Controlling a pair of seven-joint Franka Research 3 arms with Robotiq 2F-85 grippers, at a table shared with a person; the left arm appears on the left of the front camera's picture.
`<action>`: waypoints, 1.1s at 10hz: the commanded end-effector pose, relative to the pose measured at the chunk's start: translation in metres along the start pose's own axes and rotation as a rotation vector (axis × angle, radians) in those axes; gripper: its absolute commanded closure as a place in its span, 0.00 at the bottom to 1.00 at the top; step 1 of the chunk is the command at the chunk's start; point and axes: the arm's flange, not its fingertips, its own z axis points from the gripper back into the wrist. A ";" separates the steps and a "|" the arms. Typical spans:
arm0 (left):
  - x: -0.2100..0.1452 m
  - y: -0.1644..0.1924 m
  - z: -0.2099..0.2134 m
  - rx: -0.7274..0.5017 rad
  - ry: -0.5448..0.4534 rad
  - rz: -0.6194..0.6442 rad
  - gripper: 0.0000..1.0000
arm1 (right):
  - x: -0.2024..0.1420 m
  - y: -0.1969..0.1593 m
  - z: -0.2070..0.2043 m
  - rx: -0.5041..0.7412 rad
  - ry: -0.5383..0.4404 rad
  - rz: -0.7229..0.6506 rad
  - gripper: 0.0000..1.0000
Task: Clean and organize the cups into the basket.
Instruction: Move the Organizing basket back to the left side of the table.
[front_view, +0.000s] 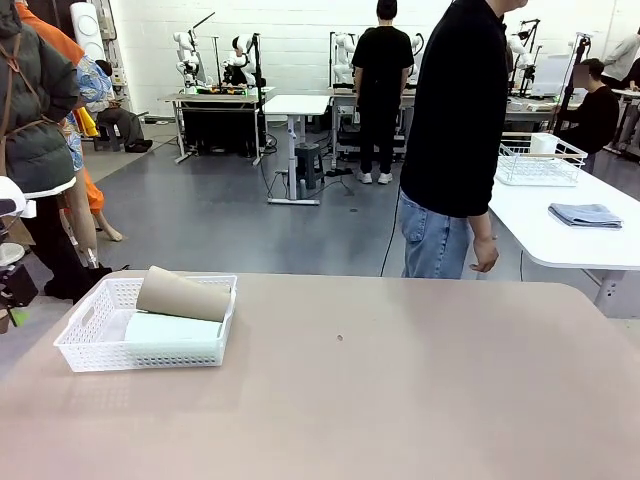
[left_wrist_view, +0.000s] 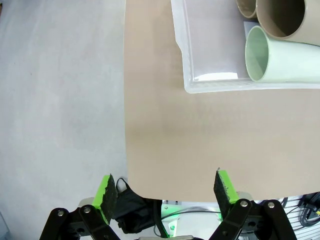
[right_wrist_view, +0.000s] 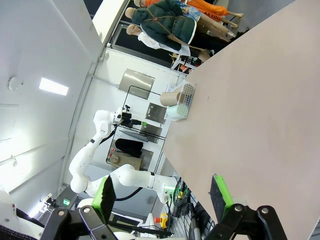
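Both cups lay inside the white basket: tan cup atop mint cup, seemingly stowed. The left gripper and right gripper, well apart from it, gaped, holding nothing.

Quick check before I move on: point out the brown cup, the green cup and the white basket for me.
brown cup (front_view: 183, 294), front view, middle of its side as it lies across the basket.
green cup (left_wrist_view: 285, 62), left wrist view, on its outer side wall.
white basket (front_view: 82, 325), front view, on its left lattice wall.
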 end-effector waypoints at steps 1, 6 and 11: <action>0.002 -0.002 -0.003 -0.009 -0.011 0.003 0.00 | -0.002 0.001 0.001 0.015 -0.005 0.004 0.00; 0.023 0.086 0.027 -0.719 0.070 -0.123 0.00 | -0.002 0.001 0.001 0.015 -0.005 0.004 0.00; 0.042 0.211 0.005 -1.388 0.084 -0.008 0.00 | -0.002 0.001 0.001 0.015 -0.005 0.004 0.00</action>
